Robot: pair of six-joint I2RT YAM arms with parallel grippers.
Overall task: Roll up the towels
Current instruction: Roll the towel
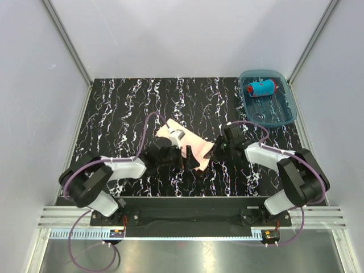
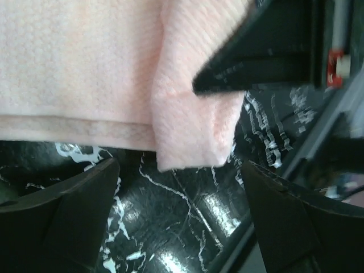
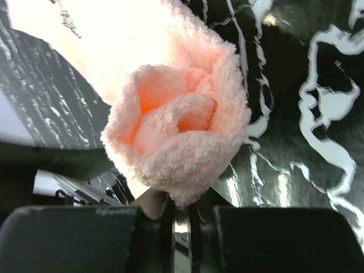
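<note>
A peach-pink towel [image 3: 187,153], blue-and-red towel [image 1: 261,88], translucent blue tray [image 1: 291,114], white-veined black table [image 1: 125,108]

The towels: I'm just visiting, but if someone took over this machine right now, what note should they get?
Left gripper: open, empty, at the edge of the peach towel.
Right gripper: shut on that towel's end, which is curled into a loose roll.
Blue towel: rolled, lying in the tray.
Done: blue towel. Left: finish rolling the peach one, much of it flat on the table.
</note>
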